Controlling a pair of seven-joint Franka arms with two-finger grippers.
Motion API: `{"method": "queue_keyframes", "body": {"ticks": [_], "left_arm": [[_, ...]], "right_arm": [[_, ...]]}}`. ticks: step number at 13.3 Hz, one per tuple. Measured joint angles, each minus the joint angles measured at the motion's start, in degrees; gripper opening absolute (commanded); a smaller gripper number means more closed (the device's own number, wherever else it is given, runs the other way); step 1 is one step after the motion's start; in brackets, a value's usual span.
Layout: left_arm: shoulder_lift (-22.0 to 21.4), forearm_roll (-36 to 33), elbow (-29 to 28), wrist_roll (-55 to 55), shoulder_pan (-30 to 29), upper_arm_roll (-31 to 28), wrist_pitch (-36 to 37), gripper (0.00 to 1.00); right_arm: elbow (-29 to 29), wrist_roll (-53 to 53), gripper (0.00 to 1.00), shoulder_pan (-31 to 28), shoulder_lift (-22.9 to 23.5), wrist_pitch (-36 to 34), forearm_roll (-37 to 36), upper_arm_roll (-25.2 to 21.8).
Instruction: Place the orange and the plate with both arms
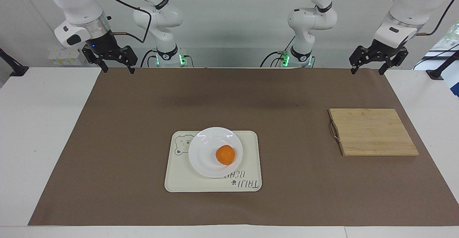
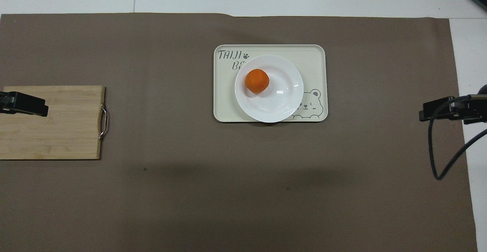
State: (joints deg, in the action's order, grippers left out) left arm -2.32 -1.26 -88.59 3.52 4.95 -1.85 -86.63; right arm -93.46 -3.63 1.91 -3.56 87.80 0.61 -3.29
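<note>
Your small round orange fruit (image 1: 225, 155) sits on the glossy white round plate (image 1: 208, 155), well apart from both grippers' fingers. Left gripper (image 1: 368, 69) and right gripper (image 1: 117, 68) hang raised over the mat's robot-side corners, fingers spread, holding nothing.

Left end effector (image 1: 370, 68), right end effector (image 1: 117, 67): raised, fingers apart.

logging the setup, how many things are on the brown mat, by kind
orange: 1, on the plate
plate: 1, on the tray
tray: 1, cream with a bear print
cutting board: 1, wooden, toward the left arm's end
total: 4
</note>
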Motion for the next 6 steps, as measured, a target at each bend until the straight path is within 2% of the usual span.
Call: {"method": "queue_keyframes", "body": {"ticks": [6], "left_arm": [[0.1, 1.4, 1.2, -0.4, -1.4, -0.3, 1.1, 1.0]], "right_arm": [[0.0, 0.1, 1.0, 0.0, -0.3, 0.1, -0.1, 0.0]]}}
